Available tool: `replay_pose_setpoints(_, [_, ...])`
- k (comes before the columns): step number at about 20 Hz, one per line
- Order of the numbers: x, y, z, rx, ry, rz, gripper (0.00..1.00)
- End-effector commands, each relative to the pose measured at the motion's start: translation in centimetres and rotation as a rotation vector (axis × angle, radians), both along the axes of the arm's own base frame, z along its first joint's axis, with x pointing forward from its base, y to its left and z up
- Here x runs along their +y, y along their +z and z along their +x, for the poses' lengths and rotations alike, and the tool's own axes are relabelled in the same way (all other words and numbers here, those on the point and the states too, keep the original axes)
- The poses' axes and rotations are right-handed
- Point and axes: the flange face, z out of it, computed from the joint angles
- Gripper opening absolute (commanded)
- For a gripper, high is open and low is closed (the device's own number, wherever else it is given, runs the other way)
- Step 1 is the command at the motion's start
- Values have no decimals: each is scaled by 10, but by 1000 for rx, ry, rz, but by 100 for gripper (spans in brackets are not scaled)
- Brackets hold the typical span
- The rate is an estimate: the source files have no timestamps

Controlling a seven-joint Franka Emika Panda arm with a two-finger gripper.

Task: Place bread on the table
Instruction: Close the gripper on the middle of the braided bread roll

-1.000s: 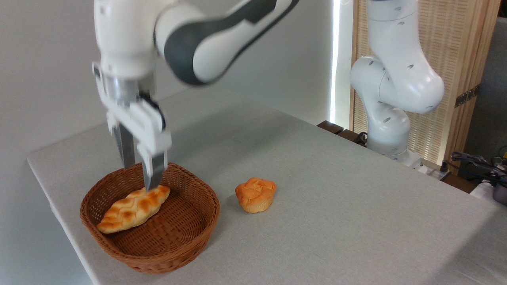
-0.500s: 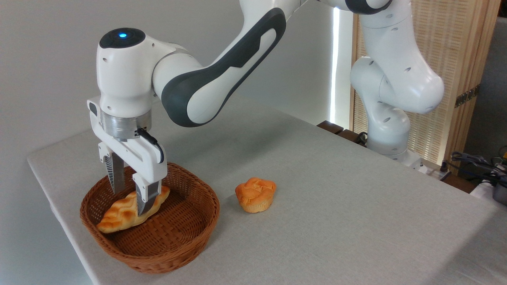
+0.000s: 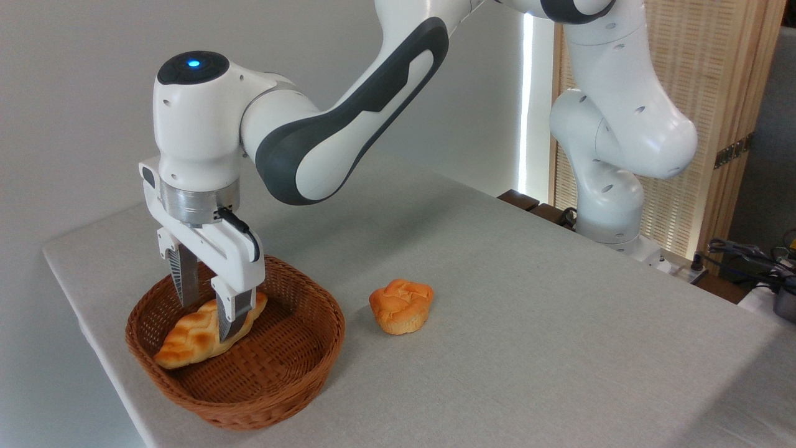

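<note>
The bread [image 3: 186, 336], a braided golden loaf with brown patches, lies slanted in a brown wicker basket [image 3: 267, 407] at the left of the table [image 3: 528, 348]. My gripper [image 3: 207, 321] points straight down into the basket and is open. One finger stands in front of the loaf's right half and the other behind it, so the two straddle the loaf. The near finger hides part of the loaf's middle.
A round orange muffin-shaped bun [image 3: 401, 305] sits on the cloth to the right of the basket. The arm's white base [image 3: 612, 186] stands at the far right edge, with cables [image 3: 746, 255] beyond it. The table's left edge runs close to the basket.
The gripper has come down into the basket and moved a little left, from above the loaf's right end to astride it. The loaf and the bun have hardly moved.
</note>
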Motion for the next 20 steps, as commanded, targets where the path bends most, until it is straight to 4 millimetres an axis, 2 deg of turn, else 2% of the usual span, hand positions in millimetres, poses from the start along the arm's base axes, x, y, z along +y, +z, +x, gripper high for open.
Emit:
replay_pose_setpoints(1, [1, 0, -1, -21, -41, 25, 100])
replay_pose_setpoints(7, [0, -7, -2, -14, -53, 46, 100])
replay_pose_setpoints(10, [-1, -10, -3, -14, -71, 73, 97])
replay_pose_setpoints(11, [-2, -13, -5, -12, -77, 80, 93])
replay_pose_setpoints(13, [-3, -13, -5, -12, -80, 79, 81])
replay_pose_setpoints(14, [-3, -13, -5, -12, -80, 79, 71])
replay_pose_setpoints(16, [-3, -13, -5, -12, -79, 79, 42])
replay_pose_setpoints(17, [-4, -12, -5, -11, -77, 78, 30])
replay_pose_setpoints(18, [-4, -11, -5, -11, -72, 77, 22])
replay_pose_setpoints(20, [-4, -11, -5, -11, -70, 77, 15])
